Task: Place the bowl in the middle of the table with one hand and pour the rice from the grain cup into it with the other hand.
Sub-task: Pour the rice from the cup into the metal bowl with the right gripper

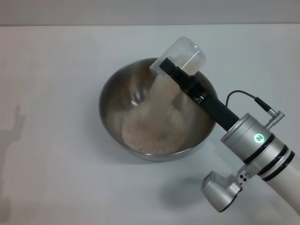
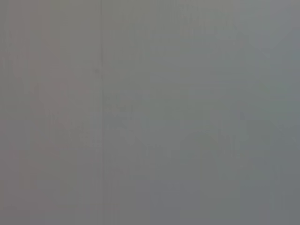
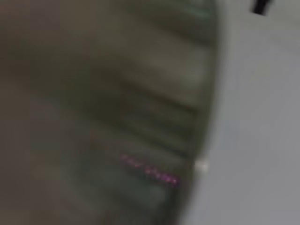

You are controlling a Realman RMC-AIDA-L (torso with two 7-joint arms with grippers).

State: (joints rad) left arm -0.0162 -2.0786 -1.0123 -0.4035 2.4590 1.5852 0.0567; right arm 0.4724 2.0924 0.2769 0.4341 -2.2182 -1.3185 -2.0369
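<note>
One gripper, the right gripper (image 1: pixel 165 65), is seen in the head view clenched on the tilted grain cup (image 1: pixel 183 58) above the bowl (image 1: pixel 157 110) at frame centre on the table (image 1: pixel 56 93); rice (image 1: pixel 152 126) is piled inside. No writing is legible. The left wrist view is blank grey. In the right wrist view only blurred shapes are made out.

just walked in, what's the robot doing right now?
It's mid-pour. The right pincer holds the grain cup tipped over the bowl, and rice is streaming down onto a pile already inside. The bowl sits on the table. The left arm isn't in the head view, and its wrist view shows nothing recognisable.
</note>
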